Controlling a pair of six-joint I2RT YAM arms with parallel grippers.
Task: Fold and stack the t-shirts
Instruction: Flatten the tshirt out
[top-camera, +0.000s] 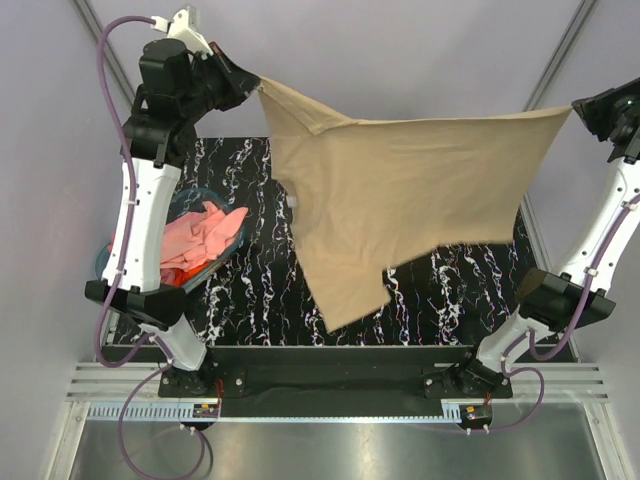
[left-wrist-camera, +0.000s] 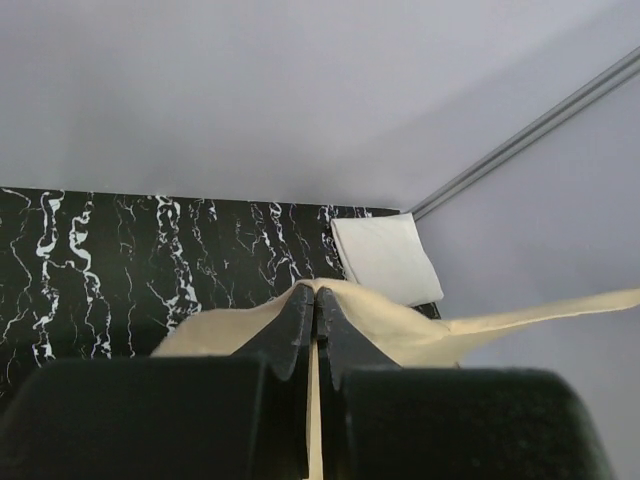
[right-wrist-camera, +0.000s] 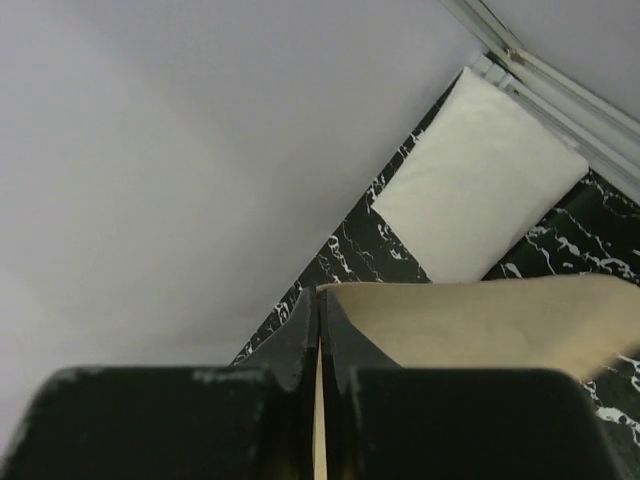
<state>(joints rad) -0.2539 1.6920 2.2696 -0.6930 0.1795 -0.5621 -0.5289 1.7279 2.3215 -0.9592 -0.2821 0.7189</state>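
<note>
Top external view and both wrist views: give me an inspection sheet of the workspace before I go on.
Surface: black marbled table.
Job's things: tan t-shirt stretched in the air between both claws; folded white t-shirt flat at a table corner; pink t-shirts heaped in the basket.
Clutter: blue basket on the left, partly behind the left arm.
Claws: left claw shut on the tan t-shirt; right claw shut on its other end.
Cables: purple cable looped along the left arm, clear of the cloth.
Surroundings: plain grey walls; nothing else seen.
</note>
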